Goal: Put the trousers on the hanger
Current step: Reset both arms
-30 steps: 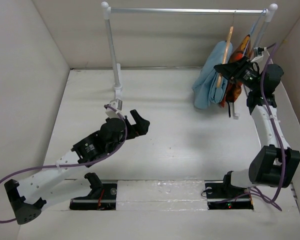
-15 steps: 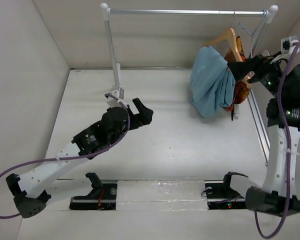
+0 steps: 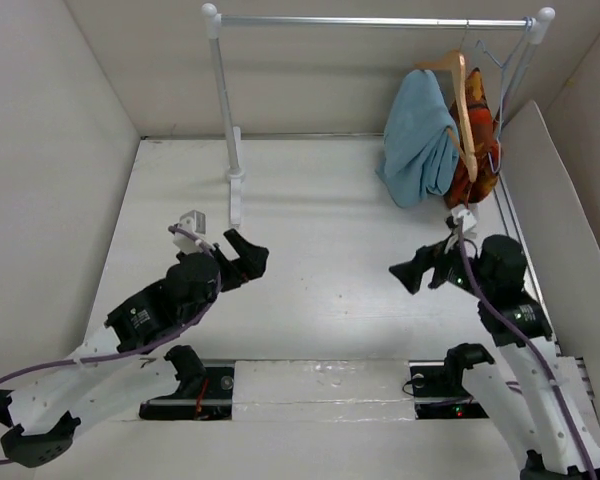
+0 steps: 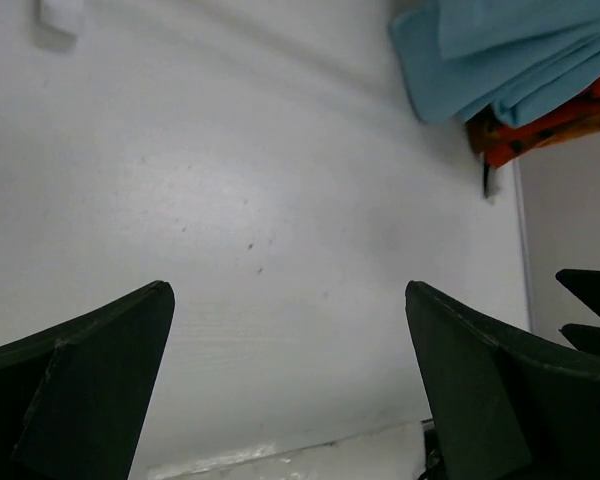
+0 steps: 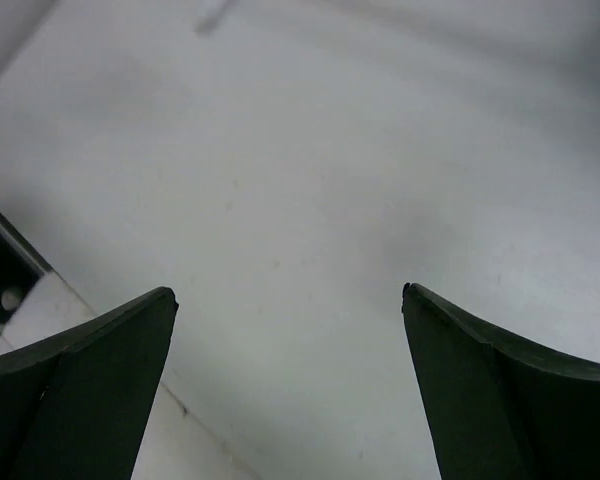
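Now the white desk (image 3: 330,250) carries a clothes rack (image 3: 370,21) standing at 12 o'clock. The trousers (image 3: 418,135) hang draped over the hanger (image 3: 462,100), which is hooked on the rack's bar toward 1 o'clock, just beside an orange-red garment (image 3: 477,165). The left fingers (image 3: 250,255) at 8 o'clock and the right fingers (image 3: 408,272) at 4 o'clock are spread wide, holding nothing, well apart from the trousers

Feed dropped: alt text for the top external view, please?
Light-blue trousers drape over a wooden hanger hooked on the rail at far right, beside an orange-red garment. Both arms hover high over the white table, the left gripper and right gripper open and holding nothing.
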Robot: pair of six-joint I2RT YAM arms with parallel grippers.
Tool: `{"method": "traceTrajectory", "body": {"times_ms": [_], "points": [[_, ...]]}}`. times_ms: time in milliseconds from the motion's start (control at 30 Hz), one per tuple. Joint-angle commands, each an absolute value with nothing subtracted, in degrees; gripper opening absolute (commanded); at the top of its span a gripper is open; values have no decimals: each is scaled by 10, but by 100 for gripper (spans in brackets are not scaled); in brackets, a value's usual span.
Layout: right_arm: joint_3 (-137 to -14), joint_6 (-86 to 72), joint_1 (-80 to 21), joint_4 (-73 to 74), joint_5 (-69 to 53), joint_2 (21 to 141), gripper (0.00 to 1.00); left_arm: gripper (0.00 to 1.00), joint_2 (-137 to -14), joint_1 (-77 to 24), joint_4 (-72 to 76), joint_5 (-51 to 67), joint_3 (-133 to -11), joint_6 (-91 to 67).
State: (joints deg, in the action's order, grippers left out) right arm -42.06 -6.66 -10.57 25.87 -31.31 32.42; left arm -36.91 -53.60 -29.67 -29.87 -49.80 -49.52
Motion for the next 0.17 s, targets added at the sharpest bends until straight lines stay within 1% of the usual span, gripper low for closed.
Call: {"method": "traceTrajectory", "body": {"times_ms": [0,67,133], "points": [[-371,-56,-118,328,-252,266,100,99,-340,-537,-317,-275,-434,-555],[-358,-62,-118,330,-246,258,100,99,-317,-537,-305,-255,-416,-555],[-378,-66,-118,316,-255,271,100,99,-316,-537,-295,-252,-417,-561]]}}
